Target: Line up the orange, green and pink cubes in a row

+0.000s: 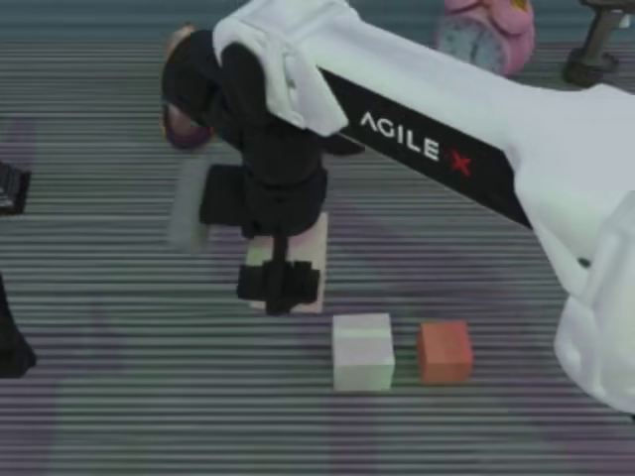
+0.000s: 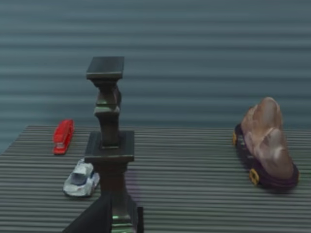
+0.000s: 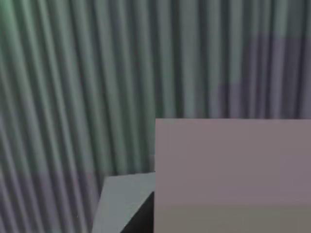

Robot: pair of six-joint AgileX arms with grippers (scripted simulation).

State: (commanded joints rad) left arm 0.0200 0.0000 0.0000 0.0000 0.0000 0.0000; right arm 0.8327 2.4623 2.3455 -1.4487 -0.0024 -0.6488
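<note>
- Most of the pink cube [image 1: 316,260] is hidden under the right gripper [image 1: 279,283] in the top view. Only its right side and small bits near the fingers can be seen.
- In the right wrist view the pink cube [image 3: 233,165] is cut off by the edges of the picture.
- It cannot be told whether the right gripper's fingers touch the cube's sides.
- The pink alarm clock [image 1: 488,32] at the far edge is cut off, and partly hidden by the right arm [image 1: 466,149].
- The left arm [image 1: 12,337] is cut off at the left edge.
- A dark stand [image 1: 595,45] at the far right is cut off.
- A brown and purple thing [image 1: 181,124] is mostly hidden behind the right arm.
</note>
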